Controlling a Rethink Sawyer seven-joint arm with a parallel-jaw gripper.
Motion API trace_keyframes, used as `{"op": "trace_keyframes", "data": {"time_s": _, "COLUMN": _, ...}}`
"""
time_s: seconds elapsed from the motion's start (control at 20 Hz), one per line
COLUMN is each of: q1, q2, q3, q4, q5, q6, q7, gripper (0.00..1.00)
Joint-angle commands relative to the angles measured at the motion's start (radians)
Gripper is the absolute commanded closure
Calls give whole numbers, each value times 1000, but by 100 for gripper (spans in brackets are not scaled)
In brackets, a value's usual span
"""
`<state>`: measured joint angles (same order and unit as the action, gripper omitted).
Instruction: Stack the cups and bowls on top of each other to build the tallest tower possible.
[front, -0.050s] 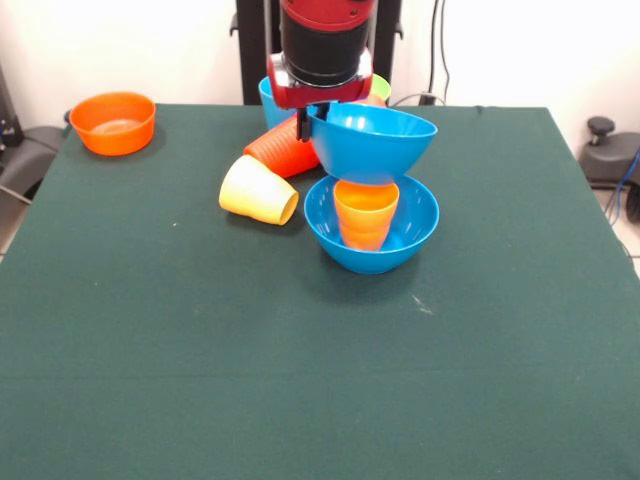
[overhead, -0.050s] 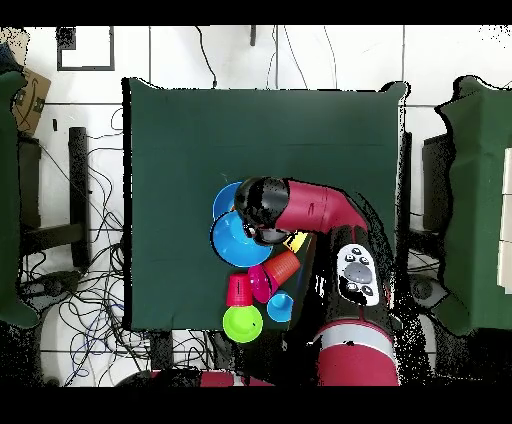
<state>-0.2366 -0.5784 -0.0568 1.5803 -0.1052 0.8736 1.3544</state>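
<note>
Tabletop (front, -0.050s: 200, 380) carried a blue bowl (front, -0.050s: 415, 225) with an orange cup (front, -0.050s: 366, 213) upright inside. Above and behind that cup, the gripper (front, -0.050s: 302, 127) held a second blue bowl (front, -0.050s: 375, 140), fingers pinching its rim. Judged stacking step; next: lower, centre, release.

No words, brand names or numbers can be read in either view; the cardboard box (overhead, -0.050s: 30, 98) beside the desk (overhead, -0.050s: 180, 150), at about ten o'clock in the overhead view, carries a dark curved mark, too small to make out
</note>
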Motion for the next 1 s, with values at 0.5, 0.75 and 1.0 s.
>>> {"op": "trace_keyframes", "data": {"time_s": 0.5, "q1": 14, "q2": 97, "q3": 44, "q4": -125, "q5": 30, "q6": 201, "q7": 173, "gripper": 100}}
{"op": "trace_keyframes", "data": {"time_s": 0.75, "q1": 14, "q2": 92, "q3": 43, "q4": -126, "q5": 36, "q6": 221, "q7": 179, "gripper": 100}}
{"op": "trace_keyframes", "data": {"time_s": 1.0, "q1": 13, "q2": 67, "q3": 36, "q4": -128, "q5": 37, "q6": 275, "q7": 169, "gripper": 100}}
